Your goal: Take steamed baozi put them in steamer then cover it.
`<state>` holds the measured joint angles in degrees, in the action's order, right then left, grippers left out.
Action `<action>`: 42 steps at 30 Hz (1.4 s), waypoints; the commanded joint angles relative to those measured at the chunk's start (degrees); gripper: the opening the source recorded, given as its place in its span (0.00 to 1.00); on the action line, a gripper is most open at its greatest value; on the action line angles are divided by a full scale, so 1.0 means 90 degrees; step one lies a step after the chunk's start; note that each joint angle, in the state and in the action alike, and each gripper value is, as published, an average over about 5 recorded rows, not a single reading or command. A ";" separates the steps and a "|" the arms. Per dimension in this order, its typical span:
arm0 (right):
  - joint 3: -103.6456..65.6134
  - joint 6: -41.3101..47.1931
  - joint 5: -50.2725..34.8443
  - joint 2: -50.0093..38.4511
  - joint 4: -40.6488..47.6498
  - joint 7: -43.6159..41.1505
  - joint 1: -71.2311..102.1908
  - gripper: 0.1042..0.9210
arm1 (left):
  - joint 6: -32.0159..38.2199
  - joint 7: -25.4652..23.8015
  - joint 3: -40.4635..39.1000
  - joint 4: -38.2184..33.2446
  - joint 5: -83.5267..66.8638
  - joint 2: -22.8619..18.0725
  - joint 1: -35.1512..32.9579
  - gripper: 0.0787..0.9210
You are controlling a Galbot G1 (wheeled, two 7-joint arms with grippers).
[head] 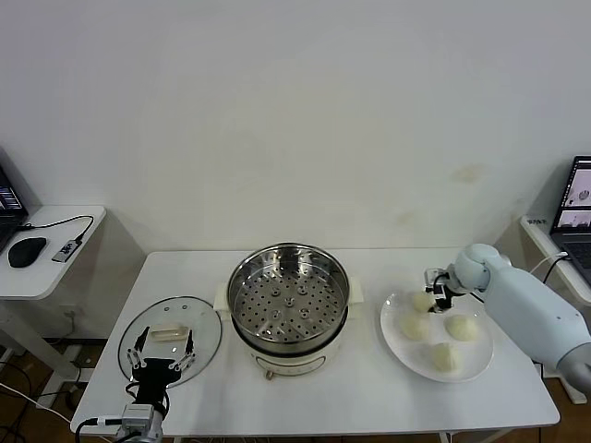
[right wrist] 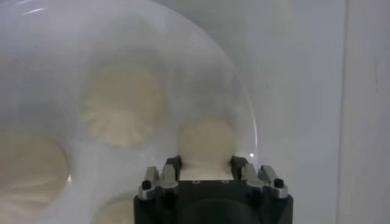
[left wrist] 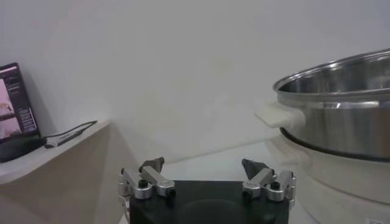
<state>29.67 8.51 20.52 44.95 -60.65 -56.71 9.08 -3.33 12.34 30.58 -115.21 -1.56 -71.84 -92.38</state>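
Note:
Four cream-white baozi lie on a white plate [head: 392,347] at the right. My right gripper [head: 434,290] is down at the back baozi [head: 422,302]; in the right wrist view the gripper [right wrist: 205,162] has its fingers pressed on both sides of this baozi [right wrist: 206,140], which still rests on the plate. The other three baozi [head: 461,327] lie beside it. The steel steamer [head: 288,309] with its perforated tray stands empty at the table's middle. The glass cover [head: 199,334] lies flat to its left. My left gripper [head: 165,356] hangs open over the cover's near edge.
A side table [head: 46,277] with a mouse and cable stands at the far left. A laptop [head: 574,198] is at the far right. The steamer's handle and wall [left wrist: 341,103] show close by in the left wrist view.

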 commanded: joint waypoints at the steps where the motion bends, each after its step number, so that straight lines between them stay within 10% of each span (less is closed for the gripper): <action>1: 0.0480 -0.0064 -0.0671 -0.0748 -0.0871 -0.0023 -0.0688 0.51 | -0.0001 -0.0002 -0.0006 -0.0003 -0.0028 0.0007 -0.0002 0.88; 12: 0.1980 -0.0355 -0.2626 -0.1302 -0.1958 -0.0144 -0.2895 0.52 | 0.0069 -0.0156 -0.0065 -0.0019 -0.0866 0.0049 -0.0111 0.88; 23: 0.4168 -0.1133 -0.4040 0.0546 -0.2223 0.0276 -0.5079 0.52 | 0.0112 -0.0168 -0.0036 -0.0102 -0.1068 0.0114 -0.0176 0.88; 42: 0.4984 -0.3722 -0.1540 0.3216 -0.0335 0.0397 -0.4354 0.52 | 0.0202 -0.0161 0.0064 -0.0008 -0.1185 0.0206 -0.0140 0.88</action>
<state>70.29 -15.53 -2.16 64.84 -69.81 -53.63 -30.96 -1.60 10.91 31.12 -115.45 -11.71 -70.27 -93.57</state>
